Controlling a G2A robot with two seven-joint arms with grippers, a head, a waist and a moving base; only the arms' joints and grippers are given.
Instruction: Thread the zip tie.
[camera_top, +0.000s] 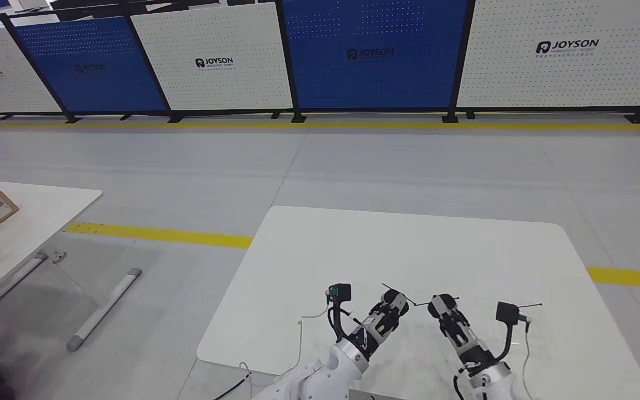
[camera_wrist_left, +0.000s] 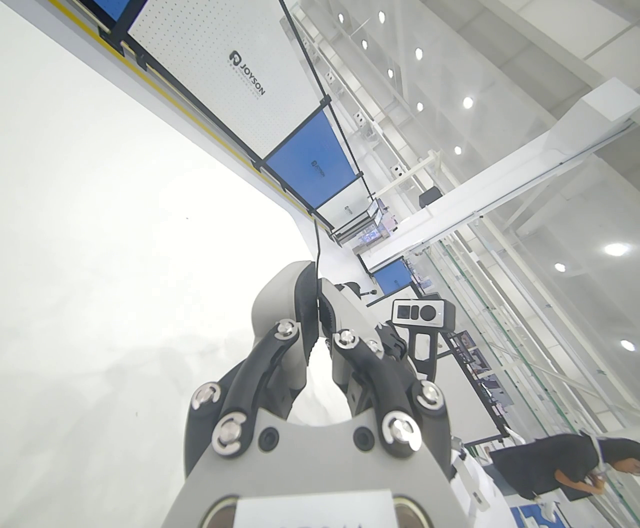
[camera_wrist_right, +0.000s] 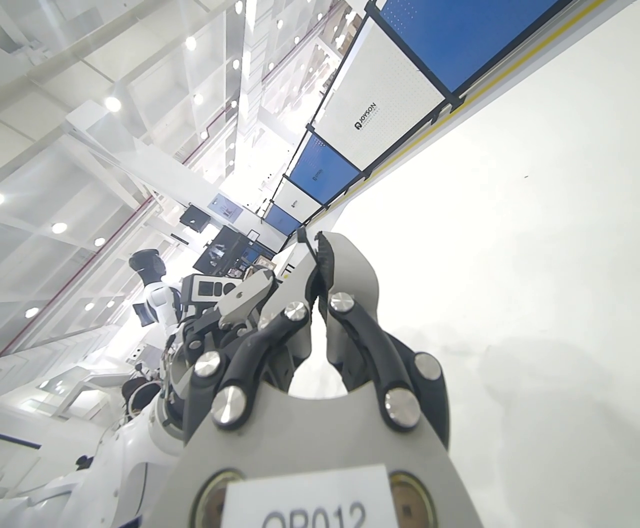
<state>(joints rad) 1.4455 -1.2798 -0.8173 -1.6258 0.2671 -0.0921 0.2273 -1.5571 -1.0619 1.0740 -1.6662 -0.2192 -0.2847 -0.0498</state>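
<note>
Industrial hall, pegboard partitions (camera_top: 230, 35), yellow floor lines (camera_top: 160, 236)

A white table (camera_top: 400, 250) with rounded corners stands on the pale grey floor (camera_top: 400, 160), its top plain and bright, a yellow floor line (camera_top: 160, 235) passing beneath it and a second white table (camera_top: 40, 215) off to its left.

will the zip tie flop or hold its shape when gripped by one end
Probably fairly stiff: the zip tie sticks out straight, unsupported, past the left gripper. Being so thin, it likely weighs little and may flex or pivot if nudged.
</note>
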